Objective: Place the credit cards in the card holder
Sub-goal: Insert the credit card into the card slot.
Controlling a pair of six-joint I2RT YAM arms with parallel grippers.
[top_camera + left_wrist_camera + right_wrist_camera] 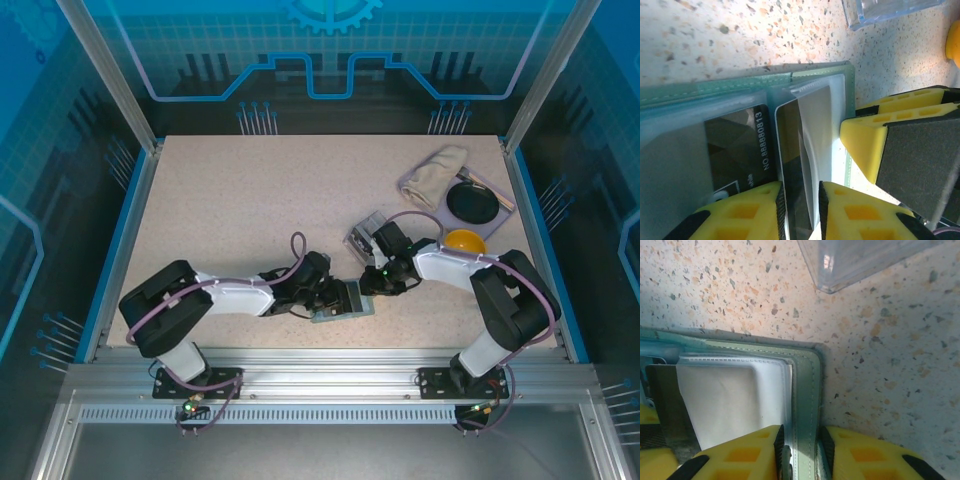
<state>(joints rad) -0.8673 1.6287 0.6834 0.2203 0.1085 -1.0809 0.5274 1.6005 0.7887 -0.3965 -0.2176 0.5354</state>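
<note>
The card holder (342, 302) lies open on the speckled table (250, 200) near its near edge, between the 2 arms, with its clear sleeves facing up. The right gripper (803, 434) is closed on the holder's right border, with the green cover and the sleeve edge pinched together between the pads. The likely reason is to pin the soft wallet down so it cannot slide while a card goes in from the other side.

The left gripper (800, 187) reaches in from the left, and 1 glossy card (797, 150) stands between its narrowly parted jaws. The card's far end appears tucked under the lip of the end sleeve. Whether the pads press on the card or merely flank it, I cannot tell. The card is tilted rather than flat, which probably helps it slip under that thin lip.

1 dark numbered card (737, 145) sits fully inside the neighbouring sleeve, so at least 1 card looks stowed. A clear plastic box (865, 260) rests on the far side of the holder, apart from it and out of both grippers' way.

The step in hand looks like seating the 2nd card, which probably needs pushing deeper.
</note>
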